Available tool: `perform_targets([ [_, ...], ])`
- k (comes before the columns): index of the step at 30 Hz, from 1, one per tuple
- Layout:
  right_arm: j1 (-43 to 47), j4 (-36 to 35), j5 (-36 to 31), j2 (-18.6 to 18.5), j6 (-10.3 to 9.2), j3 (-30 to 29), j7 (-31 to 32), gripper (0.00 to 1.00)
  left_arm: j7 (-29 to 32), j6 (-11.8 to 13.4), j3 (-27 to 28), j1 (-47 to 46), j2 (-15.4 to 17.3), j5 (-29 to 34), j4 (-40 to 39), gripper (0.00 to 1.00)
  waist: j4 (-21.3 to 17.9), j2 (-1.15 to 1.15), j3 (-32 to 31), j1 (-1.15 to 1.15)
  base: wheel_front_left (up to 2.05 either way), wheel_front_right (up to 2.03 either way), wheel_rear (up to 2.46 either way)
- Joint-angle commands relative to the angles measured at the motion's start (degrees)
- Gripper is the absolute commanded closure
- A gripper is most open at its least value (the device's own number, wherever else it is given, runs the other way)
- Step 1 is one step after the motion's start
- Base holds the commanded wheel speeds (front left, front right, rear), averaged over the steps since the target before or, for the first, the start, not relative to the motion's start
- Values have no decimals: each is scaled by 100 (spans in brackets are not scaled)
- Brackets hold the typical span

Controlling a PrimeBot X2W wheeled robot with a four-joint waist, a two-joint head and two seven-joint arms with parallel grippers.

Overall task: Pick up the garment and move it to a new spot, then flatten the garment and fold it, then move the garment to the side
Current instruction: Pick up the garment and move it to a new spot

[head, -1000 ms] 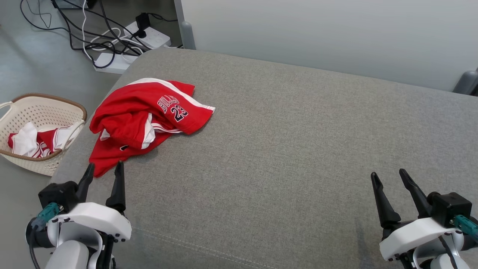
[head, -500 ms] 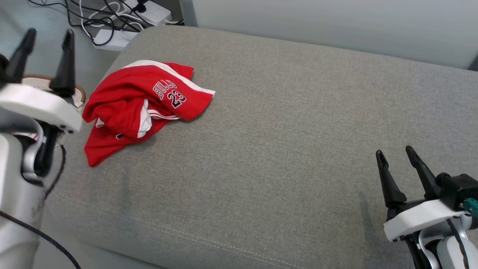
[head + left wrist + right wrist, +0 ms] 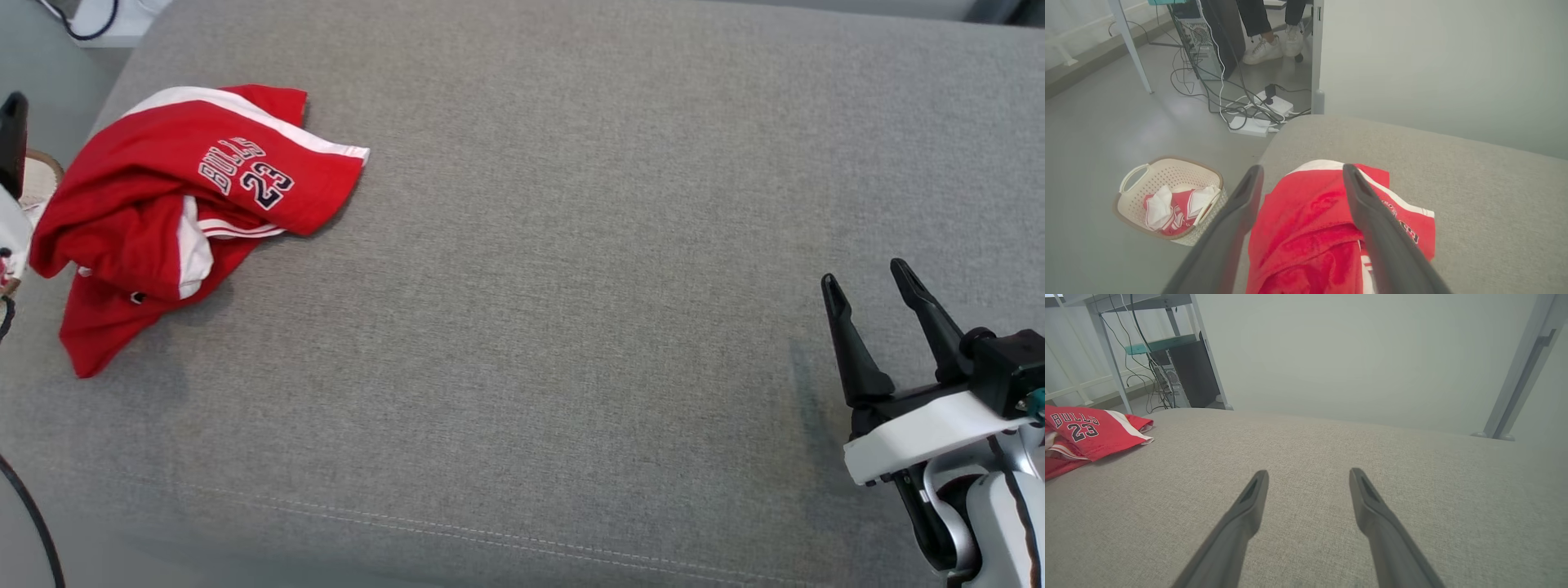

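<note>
- Red Bulls 23 jersey [image 3: 188, 204] lies crumpled at the L end of the grey cushion [image 3: 571, 327], close to that edge. White trim faces the back.
- Heap's long axis runs diagonal in the head view: low corner near the front-L, printed panel toward the back & centre.
- L gripper [image 3: 1302, 168] hangs right over it. In the L wrist view the red cloth sits btwn & under the 2 fingers. Jaws wide, nothing in them. Can't tell if the tips touch the cloth.
- R gripper [image 3: 864, 273] is at the far R of the cushion, well apart from the jersey. Jaws wide too, empty, bare fabric under them. From its wrist cam the jersey is off at the far L.
- So L arm is by far the nearer. Looks to me like the pick is its job: go down onto the bunched fold below the jaws.
- Basket [image 3: 1180, 175] w/ more red & white clothes sits on the floor just off the cushion's L edge. Risk is a sloppy grab dragging the jersey that way.
</note>
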Motion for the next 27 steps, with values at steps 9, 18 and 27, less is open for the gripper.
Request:
perform_targets([
  [9,-217,-410,14,-266,41,126,169,0,323,-197,196,-225,542,-272,934,0,-296,0,528,0,0,0,0],
  [18,-334,-650,-12,-386,41,114,294,0,-64,-166,243,-235,560,-306,1459,0,-370,0,843,0,0,0,0],
  [27,-352,-732,-60,-387,41,-7,314,0,-369,-168,137,-400,520,-230,1656,100,-365,0,900,0,0,0,0],
])
